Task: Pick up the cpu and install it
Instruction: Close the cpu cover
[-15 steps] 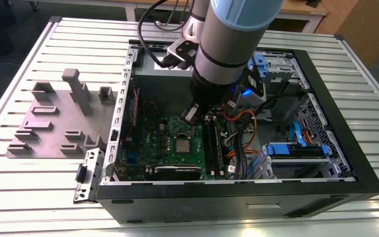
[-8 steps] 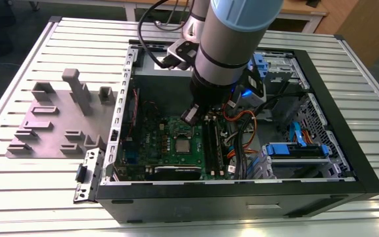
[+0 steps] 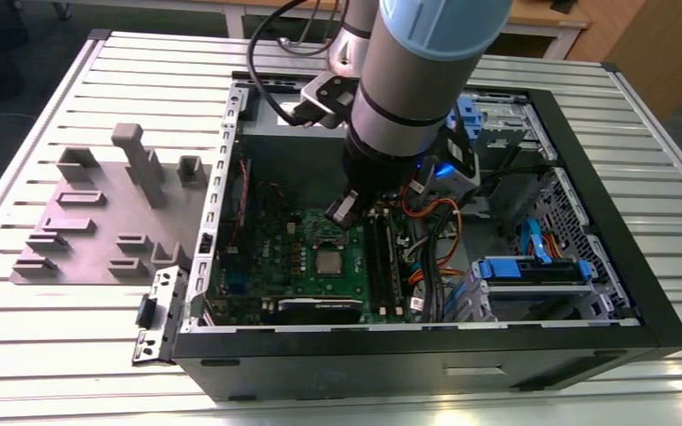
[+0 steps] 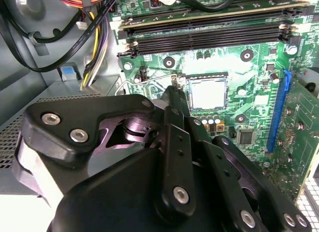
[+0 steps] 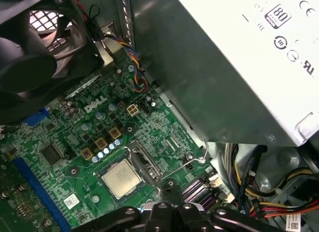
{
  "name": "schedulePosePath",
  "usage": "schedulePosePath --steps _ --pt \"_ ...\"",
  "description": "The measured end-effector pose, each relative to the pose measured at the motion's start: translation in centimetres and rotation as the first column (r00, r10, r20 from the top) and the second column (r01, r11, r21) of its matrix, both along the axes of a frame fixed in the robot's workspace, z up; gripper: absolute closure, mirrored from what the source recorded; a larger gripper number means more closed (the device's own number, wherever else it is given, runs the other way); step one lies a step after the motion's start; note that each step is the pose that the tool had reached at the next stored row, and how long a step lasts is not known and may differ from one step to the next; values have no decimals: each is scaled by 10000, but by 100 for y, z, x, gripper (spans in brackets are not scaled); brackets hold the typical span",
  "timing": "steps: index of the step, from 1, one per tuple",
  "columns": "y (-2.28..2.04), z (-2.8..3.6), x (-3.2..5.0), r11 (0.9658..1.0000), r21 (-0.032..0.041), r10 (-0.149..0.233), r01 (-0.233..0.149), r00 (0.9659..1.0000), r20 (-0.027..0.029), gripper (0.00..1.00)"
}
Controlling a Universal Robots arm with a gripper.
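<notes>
tool (image 4: 172,100) pressed together, empty, just beside one cpu (image 4: 208,93) lying in the motherboard (image 4: 259,67) socket.

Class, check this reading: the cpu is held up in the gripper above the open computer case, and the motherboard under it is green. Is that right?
One detail is wrong: the cpu is not held in the gripper. It lies flat in its socket on the green motherboard, with the gripper close beside it, as both wrist views show. The computer case is open and the board is green, as stated.

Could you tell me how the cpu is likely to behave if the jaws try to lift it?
The cpu looks a thin, flat metal-topped square, so probably rigid and light. Its smooth top may be slippery. It lies flush on the motherboard, leaving little edge to grip.
</notes>
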State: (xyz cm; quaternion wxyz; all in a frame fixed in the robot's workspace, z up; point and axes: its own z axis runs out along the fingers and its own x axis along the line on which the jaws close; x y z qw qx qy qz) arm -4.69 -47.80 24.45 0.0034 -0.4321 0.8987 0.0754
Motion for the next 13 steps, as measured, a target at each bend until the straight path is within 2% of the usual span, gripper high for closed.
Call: schedulePosePath --steps 13 --pt "-78 0 0 10000 0 1 -1 10000 0 89"
